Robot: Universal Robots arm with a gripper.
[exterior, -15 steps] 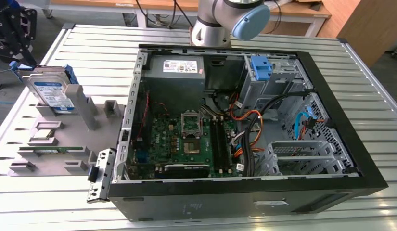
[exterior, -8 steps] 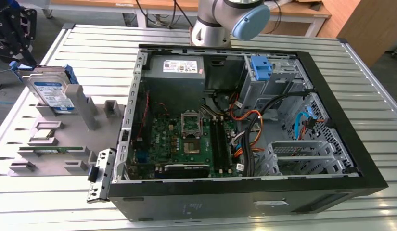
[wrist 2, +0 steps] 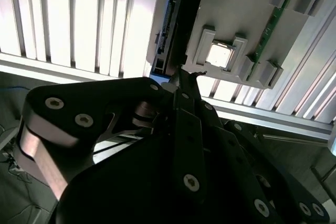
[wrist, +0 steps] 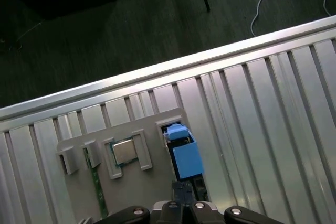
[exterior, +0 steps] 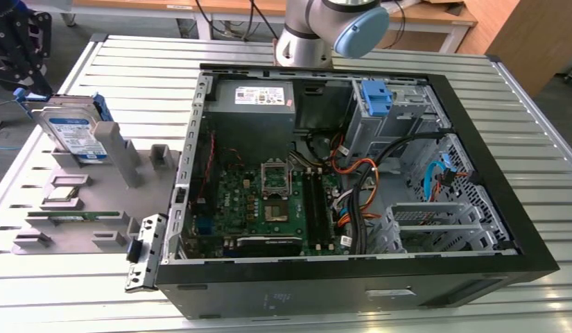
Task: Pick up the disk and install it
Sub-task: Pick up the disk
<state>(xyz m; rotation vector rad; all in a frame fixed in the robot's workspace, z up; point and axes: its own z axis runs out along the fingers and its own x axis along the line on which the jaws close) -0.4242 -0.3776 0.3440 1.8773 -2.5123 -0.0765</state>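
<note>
Held close by the disk (exterior: 78, 132), end effector (wrist 2: 188, 73) pinched closed, gripping nothing. Disk upright in the grey holder (exterior: 128, 163) on the tabletop (exterior: 128, 62), at the exterior view's left of the open computer case (exterior: 360, 291)

bright even light, hard glare on table slats (wrist 2: 79, 19), dim floor (wrist: 79, 35), claw (wrist 2: 182, 75) dark, blurred

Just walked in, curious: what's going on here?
A robot arm's black gripper is right at the flat silver hard drive in its blue plastic frame, which stands upright in a grey plastic holder on the slatted metal table. It has not been lifted out yet. The open black computer case sits beside the holder, on the exterior view's right.
</note>
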